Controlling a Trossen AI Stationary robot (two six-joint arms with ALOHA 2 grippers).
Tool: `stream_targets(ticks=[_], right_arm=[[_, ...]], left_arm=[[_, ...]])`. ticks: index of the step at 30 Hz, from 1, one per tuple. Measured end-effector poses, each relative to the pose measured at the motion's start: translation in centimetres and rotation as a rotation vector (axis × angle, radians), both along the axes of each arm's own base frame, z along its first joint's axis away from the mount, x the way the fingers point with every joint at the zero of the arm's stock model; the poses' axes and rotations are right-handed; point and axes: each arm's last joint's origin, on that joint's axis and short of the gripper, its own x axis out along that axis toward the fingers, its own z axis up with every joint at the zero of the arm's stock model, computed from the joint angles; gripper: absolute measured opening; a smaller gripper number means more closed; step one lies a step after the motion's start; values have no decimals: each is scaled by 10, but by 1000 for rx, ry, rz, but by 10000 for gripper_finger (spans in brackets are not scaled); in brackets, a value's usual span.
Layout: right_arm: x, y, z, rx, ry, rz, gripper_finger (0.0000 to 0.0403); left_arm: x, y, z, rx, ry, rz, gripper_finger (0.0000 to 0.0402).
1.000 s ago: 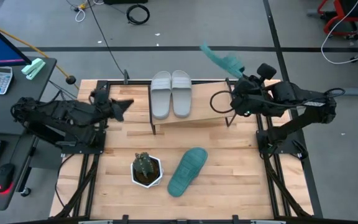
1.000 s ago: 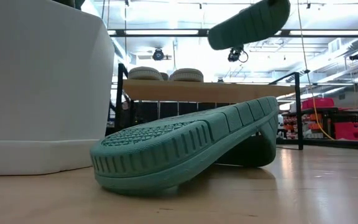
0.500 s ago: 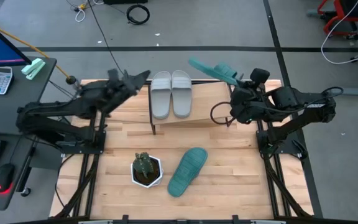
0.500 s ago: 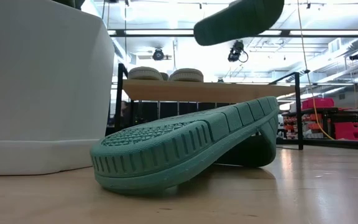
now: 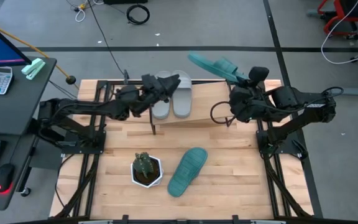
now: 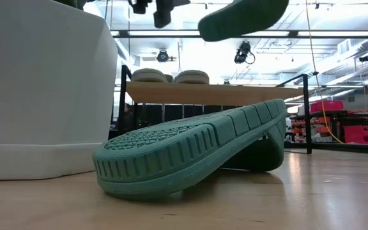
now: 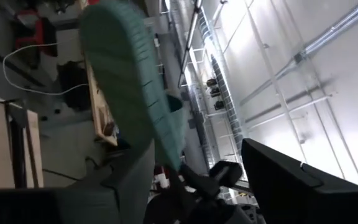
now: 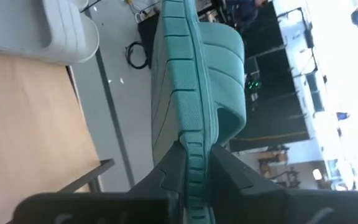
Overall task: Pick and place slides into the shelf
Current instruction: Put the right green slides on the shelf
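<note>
While the right gripper [image 8: 194, 163] is clamped on the edge of a teal slide [image 5: 213, 65], that sandal hangs in the air above the far right end of the shelf [image 5: 205, 107], tilted, touching nothing but the fingers [image 8: 169, 169]. From table height the same sandal shows high over the shelf's top board.

On the left half of the shelf lies the light grey pair [image 5: 171, 93], side by side and touching, toes toward the far edge. The left gripper [image 5: 168, 84] reaches in from the left side of the shelf and hovers over the grey pair, its fingers apart and holding nothing. Its wrist camera looks past the dark fingers [image 7: 126, 180] toward the raised teal sandal and the other arm beyond.

The second teal slide [image 5: 187, 171] rests on the table [image 5: 235, 168] in front of the shelf, sole up, angled, well apart from the shelf's legs. A potted plant [image 5: 146, 169] in a white pot stands just beside it, to its left.
</note>
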Motion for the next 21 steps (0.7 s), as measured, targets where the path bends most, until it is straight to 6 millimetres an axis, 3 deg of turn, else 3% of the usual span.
stream_targets(ticks=[3,9,16,21], right_arm=[[5,1,3,-12,3,34,48],[14,4,7,22,4,123,48],[20,4,11,-19,15,153,48],[20,5,11,-42,68,174,48]], left_arm=[[6,1,-1,-16,-1,-2,248],[11,6,23,23,-24,83,230],[17,11,41,68,163,68,224],[17,8,44,69,178,57,239]])
